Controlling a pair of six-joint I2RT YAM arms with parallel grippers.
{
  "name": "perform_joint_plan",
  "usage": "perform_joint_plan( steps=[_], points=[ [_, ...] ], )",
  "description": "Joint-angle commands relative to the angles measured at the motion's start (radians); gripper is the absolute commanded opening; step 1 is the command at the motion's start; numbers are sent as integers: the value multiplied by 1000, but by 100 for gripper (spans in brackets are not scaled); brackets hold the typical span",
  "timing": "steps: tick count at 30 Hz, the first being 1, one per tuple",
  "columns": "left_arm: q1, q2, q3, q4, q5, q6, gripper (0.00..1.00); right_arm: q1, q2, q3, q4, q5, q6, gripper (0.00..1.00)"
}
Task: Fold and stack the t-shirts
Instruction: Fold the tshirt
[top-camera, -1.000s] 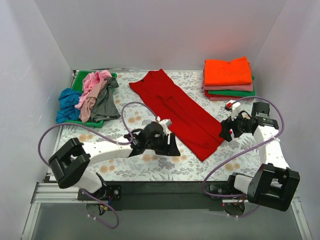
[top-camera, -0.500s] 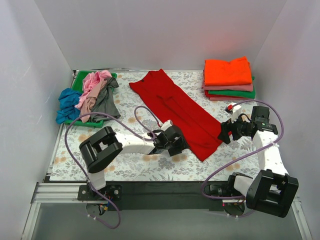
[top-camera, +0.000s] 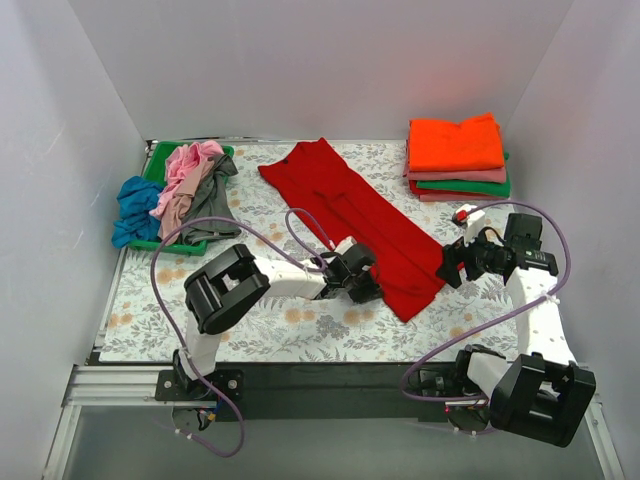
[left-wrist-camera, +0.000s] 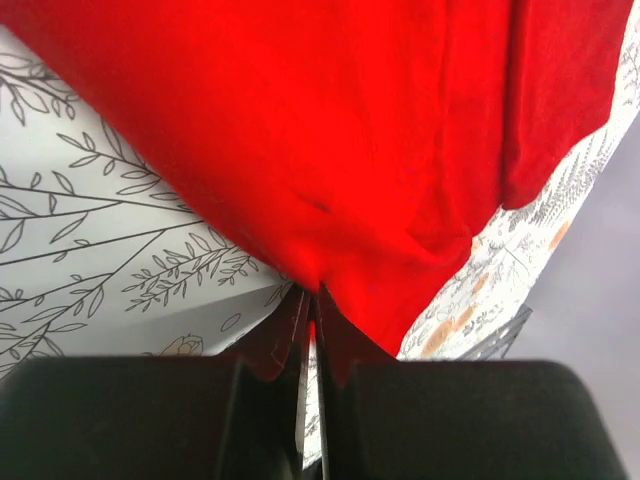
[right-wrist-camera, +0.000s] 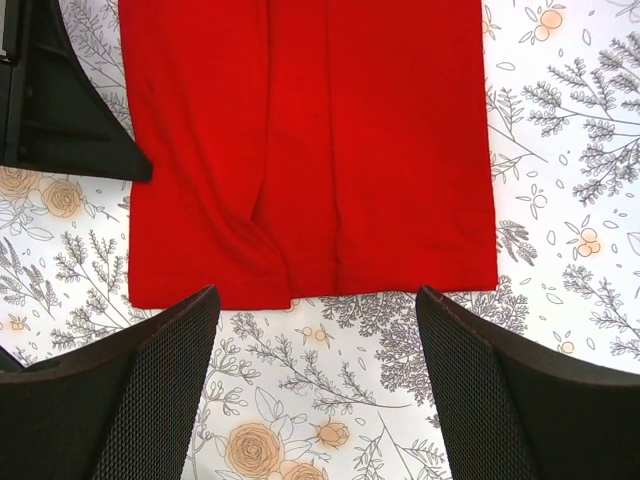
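Red cloth is filling about half of the left wrist view. The red t-shirt (top-camera: 355, 215) is lying as a long folded strip, and my left gripper (left-wrist-camera: 312, 300) is pressing its fingers together on a pucker of the shirt's edge, right at the tips. My right gripper (right-wrist-camera: 315, 300) is hanging spread wide and holding nothing, with the hem just ahead of its fingers.

I am worrying that so thin a pinch is gripping only the top layer, which would open the fold on lifting, or is nipping the floral tablecloth (top-camera: 300, 335) underneath. With one side held, the strip is likely to drag crooked.

The folded stack (top-camera: 457, 158) is sitting well beyond the right gripper. I am finding no brand, label or writing anywhere.
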Motion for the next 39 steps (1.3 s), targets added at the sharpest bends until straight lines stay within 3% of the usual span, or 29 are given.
perform_joint_plan(
  steps=[1, 6, 11, 12, 14, 15, 18, 20, 25, 28, 33, 34, 35, 36, 39],
  points=[
    [8, -19, -82, -141, 34, -21, 0, -5, -36, 14, -3, -28, -19, 85],
    [33, -250, -281, -249, 30, 102, 0, -5, -30, 29, -84, -57, -114, 85],
    [97, -625, -589, -276, 121, 215, 0, 12, 5, 26, -163, -97, -206, 85],
    [123, -684, -619, -262, 147, 234, 5, 21, 7, 23, -174, -109, -217, 85],
    [142, -842, -671, -260, 204, 287, 25, 61, 13, 15, -209, -124, -255, 85],
    [148, -890, -671, -298, 210, 301, 46, 108, 13, 11, -220, -135, -267, 85],
    [151, -1067, -618, -363, 246, 398, 67, 220, -8, -18, -263, -134, -356, 86],
    [151, -1137, -576, -362, 296, 532, 68, 361, -34, -38, -290, -131, -449, 88],
    [142, -1070, -452, -372, 549, 833, 69, 548, -117, -119, -318, -147, -684, 96],
    [62, -997, -415, -377, 531, 913, 65, 636, -116, -136, -312, -74, -718, 94],
    [-203, -852, -349, -478, 227, 966, 62, 680, -88, -178, -247, 23, -729, 86],
    [-246, -828, -355, -478, 168, 952, 62, 688, -82, -181, -231, 23, -721, 83],
    [-299, -814, -367, -481, 2, 933, 62, 688, -81, -184, -221, 14, -717, 81],
    [-388, -782, -383, -477, -51, 886, 62, 688, -81, -186, -211, 11, -709, 79],
    [-470, -702, -366, -510, -240, 794, 61, 688, -91, -189, -200, 11, -698, 77]
  ],
)
